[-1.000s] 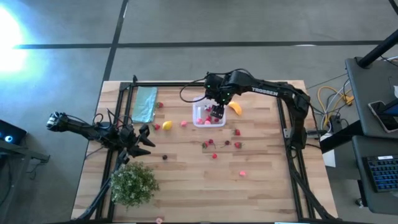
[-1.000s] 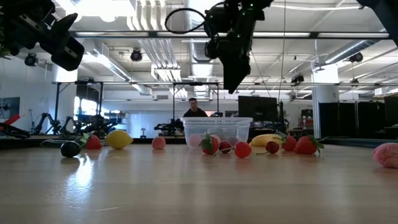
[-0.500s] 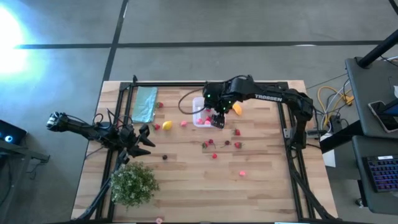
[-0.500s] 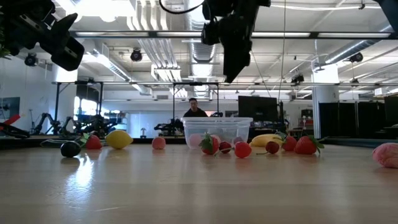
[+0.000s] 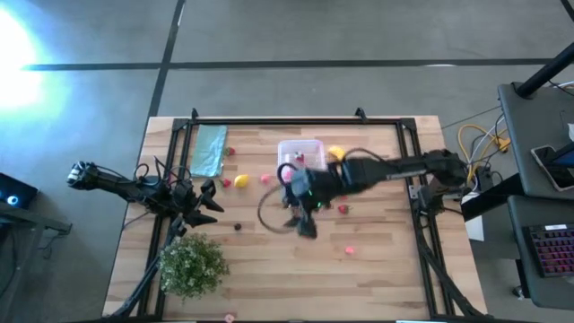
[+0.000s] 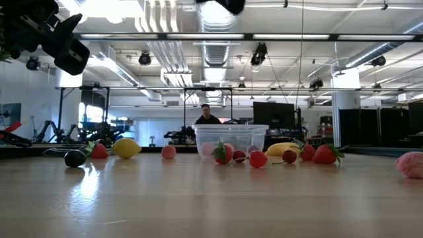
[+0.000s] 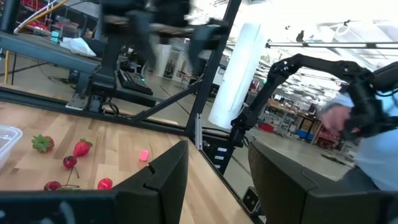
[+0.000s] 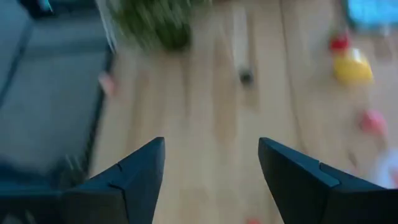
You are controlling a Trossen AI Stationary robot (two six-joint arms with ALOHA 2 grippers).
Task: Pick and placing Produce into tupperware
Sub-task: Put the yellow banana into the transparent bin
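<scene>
Tupperware (image 5: 300, 152) at the desk's (image 5: 377, 278) far middle, a few pink pieces inside; I count most produce still loose: lemon (image 5: 240, 181), banana (image 5: 335, 152), berries (image 5: 343, 209). Right gripper (image 5: 305, 224) over mid-desk, jaws parted, empty. Left gripper (image 5: 208, 202) parked beside the bush (image 5: 192, 264), jaws part-open, empty. No legible writing.

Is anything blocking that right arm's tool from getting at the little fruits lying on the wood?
Nothing visible does. The right tool, open and empty, hangs above bare wood near the loose strawberries; the tupperware sits clear behind it.
</scene>
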